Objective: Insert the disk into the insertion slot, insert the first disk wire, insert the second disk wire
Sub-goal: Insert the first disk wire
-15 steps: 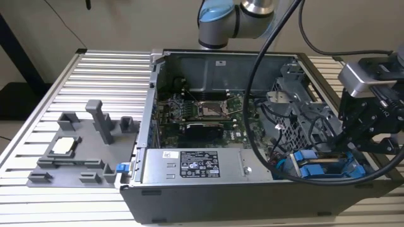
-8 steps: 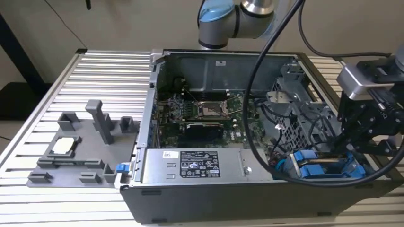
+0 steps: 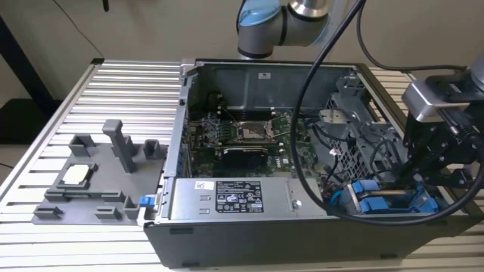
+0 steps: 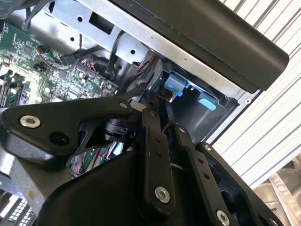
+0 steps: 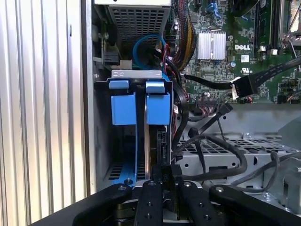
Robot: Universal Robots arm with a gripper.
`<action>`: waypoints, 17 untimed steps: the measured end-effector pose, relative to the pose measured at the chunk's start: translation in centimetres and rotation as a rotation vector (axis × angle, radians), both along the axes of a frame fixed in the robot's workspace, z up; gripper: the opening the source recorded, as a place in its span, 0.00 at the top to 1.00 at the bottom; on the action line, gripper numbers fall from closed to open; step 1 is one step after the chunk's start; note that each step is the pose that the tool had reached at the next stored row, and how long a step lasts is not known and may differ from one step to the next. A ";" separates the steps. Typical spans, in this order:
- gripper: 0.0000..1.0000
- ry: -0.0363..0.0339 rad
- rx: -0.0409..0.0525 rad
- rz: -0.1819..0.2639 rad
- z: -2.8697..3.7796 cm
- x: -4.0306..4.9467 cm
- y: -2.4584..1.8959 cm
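Disk (image 5: 157, 110) edge-up, long axis pointing into insertion slot (image 5: 102, 141); gripper (image 5: 166, 181) at near end, contact unclear.

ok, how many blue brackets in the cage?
2 blue brackets, side by side: one by the case wall, one nearer the motherboard. Others may be hidden.

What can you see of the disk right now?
The disk sits in the grey sheet-metal insertion slot, at the case corner beside the power supply. In the first wrist view its bright blue plastic carrier shows best: two squarish tabs side by side, a long rail and a thin grey strip beside it. In the exterior view the blue frame borders a dark gap with a thin tan strip. The gripper is at its near end; contact cannot be told.
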State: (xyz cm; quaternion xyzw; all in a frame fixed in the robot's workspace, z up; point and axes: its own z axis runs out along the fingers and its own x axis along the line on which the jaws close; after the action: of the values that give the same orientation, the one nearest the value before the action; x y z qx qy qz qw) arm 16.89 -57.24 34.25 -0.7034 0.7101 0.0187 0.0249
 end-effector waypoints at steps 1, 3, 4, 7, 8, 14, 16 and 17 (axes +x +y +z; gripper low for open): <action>0.81 0.0000 0.0000 0.000 -0.04 0.00 0.00; 0.81 -0.0001 0.0000 0.000 -0.16 0.00 0.00; 0.81 -0.0001 0.0001 0.000 -0.24 0.00 0.00; 0.81 0.0000 0.0002 -0.001 -0.51 0.00 0.00; 0.81 0.0000 0.0001 -0.001 -0.62 0.00 0.00; 0.81 0.0000 0.0001 -0.001 -1.03 0.00 0.00; 0.81 0.0000 0.0002 -0.001 -1.03 0.00 0.00; 0.81 0.0001 0.0008 -0.001 -1.05 -0.01 0.00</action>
State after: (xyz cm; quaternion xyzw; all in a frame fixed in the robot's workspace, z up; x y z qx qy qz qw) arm 16.88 -57.24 33.20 -0.7032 0.7103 0.0190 0.0251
